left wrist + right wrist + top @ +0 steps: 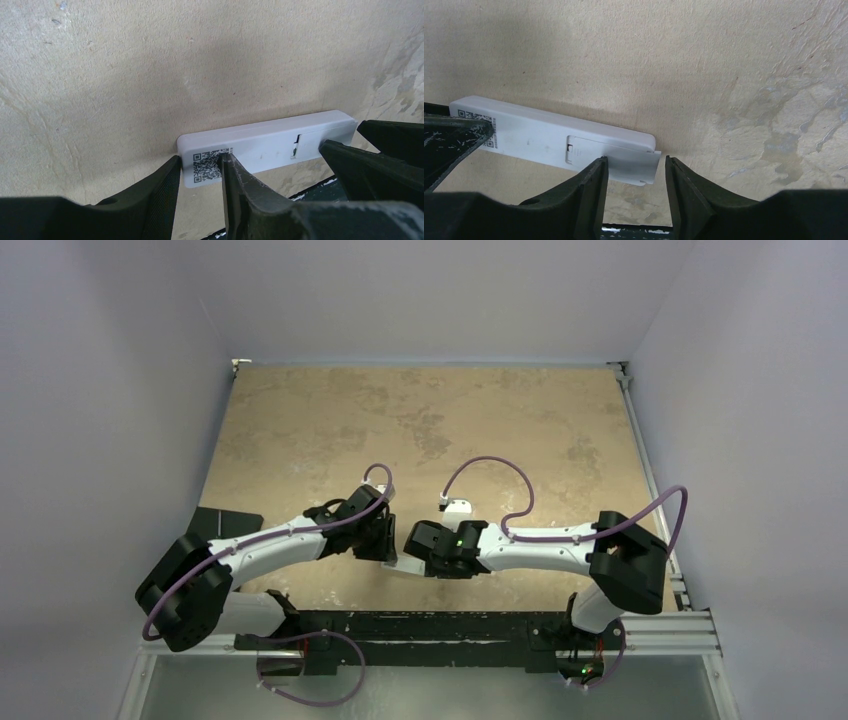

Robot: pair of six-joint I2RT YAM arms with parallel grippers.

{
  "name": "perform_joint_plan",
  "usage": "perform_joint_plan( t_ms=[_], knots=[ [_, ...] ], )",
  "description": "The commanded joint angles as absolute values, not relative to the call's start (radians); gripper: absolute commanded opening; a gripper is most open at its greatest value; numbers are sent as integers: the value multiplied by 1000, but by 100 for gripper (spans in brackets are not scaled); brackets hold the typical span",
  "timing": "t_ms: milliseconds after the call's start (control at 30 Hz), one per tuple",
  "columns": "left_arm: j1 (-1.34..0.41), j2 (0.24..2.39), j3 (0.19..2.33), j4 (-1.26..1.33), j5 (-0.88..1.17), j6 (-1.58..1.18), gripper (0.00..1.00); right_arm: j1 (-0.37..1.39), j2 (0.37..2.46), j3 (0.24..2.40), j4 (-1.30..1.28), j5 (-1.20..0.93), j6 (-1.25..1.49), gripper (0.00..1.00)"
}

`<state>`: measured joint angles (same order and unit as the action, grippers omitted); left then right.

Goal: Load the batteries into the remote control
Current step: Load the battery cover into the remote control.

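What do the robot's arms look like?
The left arm and right arm are white with chunky black joints. Loopy purple cables run along them, and a green light glows on the right one. The fingers are black pointy wedges with whitish scuffs.

Remote [265,145]: white, with a black-and-white QR-pattern label [207,167] at one end.
Table [420,410]: tan, mottled with darker brown blotches and pale grey streaks.
Fingers [454,140]: black, partly flecked white.
Arms [275,545]: white links, black joints; the right one carries a green light [458,537].
Cables [490,465]: purple.
Walls [100,390]: pale grey-lavender.
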<state>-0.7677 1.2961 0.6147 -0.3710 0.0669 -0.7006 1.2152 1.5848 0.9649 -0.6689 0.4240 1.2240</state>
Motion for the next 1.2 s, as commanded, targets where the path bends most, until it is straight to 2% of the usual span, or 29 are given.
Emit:
perform_joint_plan(
  t_ms=[0,1167],
  knots=[
    [-770,1299,599,-348,97,-721,34,1209,1604,988,-686,428,1243,52],
    [-779,1313,611,-328,126,-720,34,1213,1650,1031,-621,397,1192,45]
  ],
)
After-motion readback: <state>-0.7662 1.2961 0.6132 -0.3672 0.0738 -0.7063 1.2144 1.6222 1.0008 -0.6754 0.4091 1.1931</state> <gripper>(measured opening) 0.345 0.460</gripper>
